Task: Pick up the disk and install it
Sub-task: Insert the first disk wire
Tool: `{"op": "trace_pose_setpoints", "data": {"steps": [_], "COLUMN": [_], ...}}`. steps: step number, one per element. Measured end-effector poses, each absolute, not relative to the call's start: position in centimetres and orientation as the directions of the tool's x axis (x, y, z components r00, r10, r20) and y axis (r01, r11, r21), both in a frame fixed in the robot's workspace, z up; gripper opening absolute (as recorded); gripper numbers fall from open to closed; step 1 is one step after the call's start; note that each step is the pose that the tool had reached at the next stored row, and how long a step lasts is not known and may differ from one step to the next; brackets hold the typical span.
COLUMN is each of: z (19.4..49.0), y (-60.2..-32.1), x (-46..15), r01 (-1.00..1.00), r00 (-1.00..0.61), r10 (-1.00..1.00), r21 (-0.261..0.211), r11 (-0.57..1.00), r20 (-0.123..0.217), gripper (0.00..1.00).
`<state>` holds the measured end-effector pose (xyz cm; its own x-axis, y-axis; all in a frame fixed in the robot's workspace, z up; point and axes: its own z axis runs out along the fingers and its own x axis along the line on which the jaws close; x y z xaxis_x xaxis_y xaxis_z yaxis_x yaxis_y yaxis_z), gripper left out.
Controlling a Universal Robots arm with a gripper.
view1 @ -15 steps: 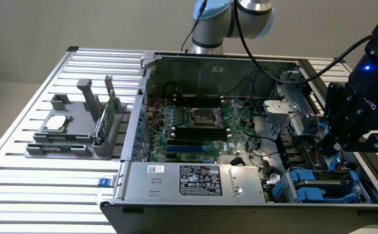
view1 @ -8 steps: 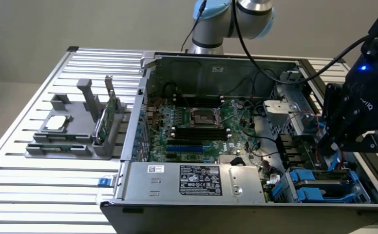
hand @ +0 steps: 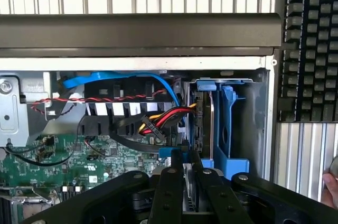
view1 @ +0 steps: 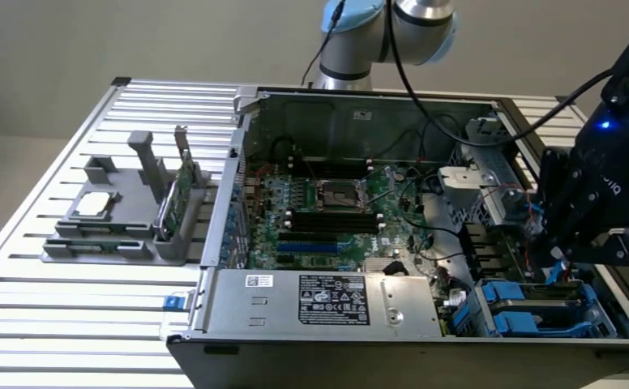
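Pincer (hand: 186, 179) is clamped on the blue cable, we think: fingers nearly together on its small plug held between them. We've got it beside the blue drive bay (hand: 228, 129), which sits just beyond the fingertips in the open computer case (view1: 293, 304).
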<state>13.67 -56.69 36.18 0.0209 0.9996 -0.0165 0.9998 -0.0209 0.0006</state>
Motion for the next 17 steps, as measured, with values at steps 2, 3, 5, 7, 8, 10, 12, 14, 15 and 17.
{"op": "trace_pose_setpoints", "data": {"steps": [2,3,5,7,8,10,12,14,15,17], "z": [35.8,35.7,35.5,35.2,35.1,34.9,34.8,34.6,34.6,34.5], "y": [-56.7,-56.7,-56.7,-56.7,-56.7,-56.8,-56.8,-56.9,-56.9,-57.0], "x": [13.7,13.7,13.7,13.7,13.7,13.7,13.7,13.8,13.8,13.9], "r01": [1.0,1.0,1.0,1.0,1.0,1.0,1.0,1.0,1.0,1.0], "r00": [0.021,0.021,0.021,0.021,0.021,0.021,0.021,0.021,0.021,0.021], "r10": [1.0,1.0,1.0,1.0,1.0,1.0,0.999,0.999,0.999,0.999], "r21": [0.001,0.001,0.002,0.002,0.002,0.002,0.002,0.002,0.003,0.003], "r11": [-0.021,-0.021,-0.021,-0.021,-0.021,-0.021,-0.021,-0.021,-0.021,-0.021], "r20": [-0.016,-0.017,-0.018,-0.02,-0.021,-0.023,-0.024,-0.026,-0.026,-0.027], "gripper": [0.16,0.16,0.16,0.16,0.16,0.16,0.16,0.16,0.16,0.16]}}
